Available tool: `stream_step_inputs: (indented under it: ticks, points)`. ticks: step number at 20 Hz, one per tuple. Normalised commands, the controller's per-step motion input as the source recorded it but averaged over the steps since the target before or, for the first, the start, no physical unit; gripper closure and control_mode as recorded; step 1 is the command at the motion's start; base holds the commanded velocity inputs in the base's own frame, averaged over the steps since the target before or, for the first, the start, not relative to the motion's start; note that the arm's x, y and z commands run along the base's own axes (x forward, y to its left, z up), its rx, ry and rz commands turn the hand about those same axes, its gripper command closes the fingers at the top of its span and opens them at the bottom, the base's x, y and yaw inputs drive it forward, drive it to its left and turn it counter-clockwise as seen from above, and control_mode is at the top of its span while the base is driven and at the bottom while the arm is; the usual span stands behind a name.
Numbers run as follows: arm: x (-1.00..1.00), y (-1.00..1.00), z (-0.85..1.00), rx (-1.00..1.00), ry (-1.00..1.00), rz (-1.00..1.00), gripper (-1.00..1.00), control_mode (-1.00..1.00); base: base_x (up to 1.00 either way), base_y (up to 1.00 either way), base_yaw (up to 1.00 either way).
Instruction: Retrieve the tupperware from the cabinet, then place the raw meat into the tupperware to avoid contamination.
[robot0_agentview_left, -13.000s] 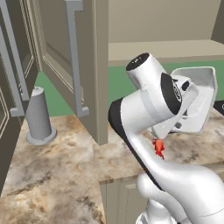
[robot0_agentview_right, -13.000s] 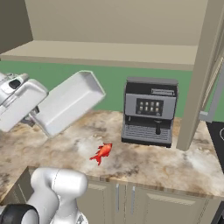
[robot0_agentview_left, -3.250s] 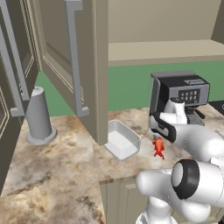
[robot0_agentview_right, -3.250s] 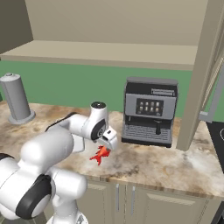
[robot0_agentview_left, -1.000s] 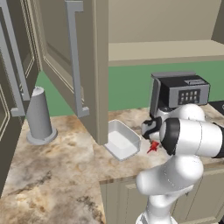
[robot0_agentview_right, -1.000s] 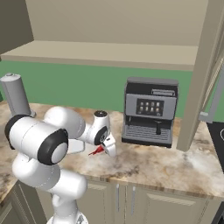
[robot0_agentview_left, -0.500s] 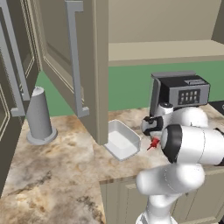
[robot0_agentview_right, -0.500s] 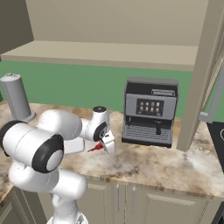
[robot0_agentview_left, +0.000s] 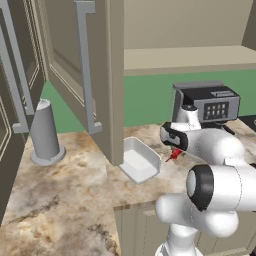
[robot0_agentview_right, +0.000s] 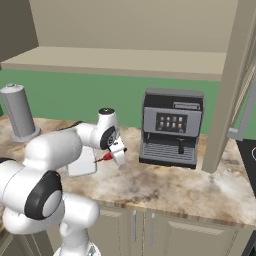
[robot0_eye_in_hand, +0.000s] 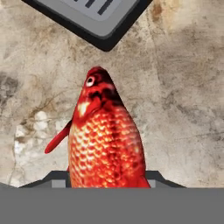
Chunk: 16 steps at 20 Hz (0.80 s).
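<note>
I see the pale translucent rectangular tupperware (robot0_agentview_left: 140, 161) already out on the marbled counter (robot0_agentview_left: 75, 190), frame centre. My fingers (robot0_agentview_left: 173, 155) grip the red-orange scaly raw meat (robot0_eye_in_hand: 105, 140) just right of it. Left: drop it in.

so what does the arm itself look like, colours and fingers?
Glossy white rounded arm links with dark grey-black joint rings, one big dark disc on the near link. White hand carrying the gripper. In the hand view its fingers are small, dark grey and blocky. No cables visible.
</note>
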Motion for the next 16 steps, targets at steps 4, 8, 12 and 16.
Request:
stream_step_inputs:
  ticks: [4, 8, 12, 16]
  points:
    - [0.00, 0.30, 0.63, 0.00, 0.00, -0.04, 1.00, -1.00, 0.00, 0.00, 0.00]
    - [0.00, 0.27, 0.60, 0.00, 0.00, -0.04, 1.00, -1.00, 0.00, 0.00, 0.00]
    - [0.00, 0.43, 0.16, 0.00, -0.02, -0.05, 1.00, -1.00, 0.00, 0.00, 0.00]
    - [0.03, 0.41, 0.25, 0.00, -0.06, -0.08, 1.00, -1.00, 0.00, 0.00, 0.00]
